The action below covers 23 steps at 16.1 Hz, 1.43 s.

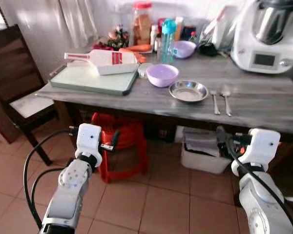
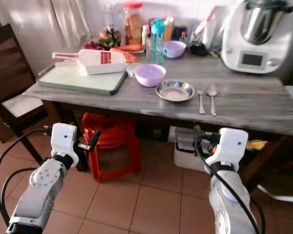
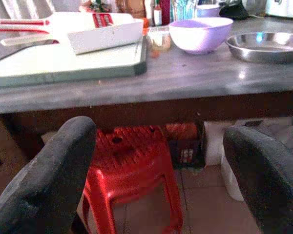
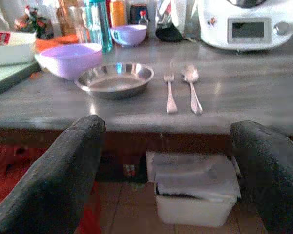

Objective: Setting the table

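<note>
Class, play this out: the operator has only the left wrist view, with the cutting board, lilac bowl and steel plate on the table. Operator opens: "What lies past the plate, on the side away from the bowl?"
Observer: A fork and a spoon lie side by side on the table, just beyond the steel plate.
Operator: Where is the other arm?
Observer: The right gripper is open, held below the table edge, facing the fork and spoon.
Operator: Anything under the table on that side?
Observer: A white bin sits on the floor, beside the red stool.
Operator: What stands behind the cutlery?
Observer: A white kitchen machine with a small screen.
</note>
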Available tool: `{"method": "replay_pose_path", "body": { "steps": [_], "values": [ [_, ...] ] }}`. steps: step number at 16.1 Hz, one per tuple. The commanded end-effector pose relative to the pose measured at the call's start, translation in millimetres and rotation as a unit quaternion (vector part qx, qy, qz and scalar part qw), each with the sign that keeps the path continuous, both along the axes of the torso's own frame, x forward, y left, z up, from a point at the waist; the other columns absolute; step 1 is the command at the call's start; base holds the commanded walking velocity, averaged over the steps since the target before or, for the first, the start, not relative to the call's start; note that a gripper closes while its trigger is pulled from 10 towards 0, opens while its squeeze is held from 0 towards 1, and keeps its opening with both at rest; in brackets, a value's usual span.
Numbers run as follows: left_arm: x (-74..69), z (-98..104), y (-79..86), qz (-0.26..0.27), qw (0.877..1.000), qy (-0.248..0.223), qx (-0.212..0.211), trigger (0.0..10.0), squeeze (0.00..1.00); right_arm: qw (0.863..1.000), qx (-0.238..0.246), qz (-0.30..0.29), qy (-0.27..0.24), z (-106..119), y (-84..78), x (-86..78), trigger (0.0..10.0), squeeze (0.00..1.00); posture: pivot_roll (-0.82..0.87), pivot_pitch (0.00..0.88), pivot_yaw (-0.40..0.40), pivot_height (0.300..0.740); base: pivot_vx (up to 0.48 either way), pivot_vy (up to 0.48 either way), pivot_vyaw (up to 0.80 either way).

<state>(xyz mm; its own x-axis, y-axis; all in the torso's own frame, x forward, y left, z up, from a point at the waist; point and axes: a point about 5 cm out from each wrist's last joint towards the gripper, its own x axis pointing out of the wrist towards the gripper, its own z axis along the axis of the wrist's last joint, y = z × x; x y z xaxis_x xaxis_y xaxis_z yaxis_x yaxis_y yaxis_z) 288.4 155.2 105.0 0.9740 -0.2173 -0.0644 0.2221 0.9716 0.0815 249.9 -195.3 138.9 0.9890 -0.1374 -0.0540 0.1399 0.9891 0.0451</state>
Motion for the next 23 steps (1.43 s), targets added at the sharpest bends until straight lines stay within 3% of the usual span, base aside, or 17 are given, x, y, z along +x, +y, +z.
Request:
{"method": "replay_pose_path", "body": {
  "steps": [1,5,7,12,23],
  "values": [
    [-1.2,0.3,-4.1,-0.010,1.000,0.001,0.003,10.0,0.00,1.000,0.023,0.005,0.016,-3.2,0.3,-0.9,10.0,0.00,-0.05,0.000,0.035,0.740,-0.334,0.000,0.00],
    [-1.9,0.3,-4.0,-0.015,1.000,-0.003,0.004,10.0,0.00,0.999,0.018,0.024,0.015,-4.6,0.5,-0.4,10.0,0.00,-0.05,0.000,0.031,0.740,-0.308,0.000,0.00],
    [-1.4,3.9,-6.5,-0.038,0.999,-0.011,-0.018,10.0,0.00,0.999,0.013,0.028,0.009,-1.9,1.3,1.3,10.0,0.00,-0.05,0.000,0.029,0.740,0.000,0.000,0.00],
    [-2.4,5.1,-10.7,-0.056,0.998,-0.011,-0.020,10.0,0.00,0.999,0.007,0.038,0.002,0.0,2.0,0.0,10.0,0.00,-0.05,0.000,0.029,0.740,0.000,0.000,0.00],
    [-4.3,2.5,-10.9,-0.064,0.998,-0.002,-0.027,10.0,0.00,0.999,-0.017,0.042,-0.007,2.2,6.3,-0.6,10.0,0.00,-0.05,0.000,0.029,0.740,0.000,-0.323,0.00]
  ]
}}
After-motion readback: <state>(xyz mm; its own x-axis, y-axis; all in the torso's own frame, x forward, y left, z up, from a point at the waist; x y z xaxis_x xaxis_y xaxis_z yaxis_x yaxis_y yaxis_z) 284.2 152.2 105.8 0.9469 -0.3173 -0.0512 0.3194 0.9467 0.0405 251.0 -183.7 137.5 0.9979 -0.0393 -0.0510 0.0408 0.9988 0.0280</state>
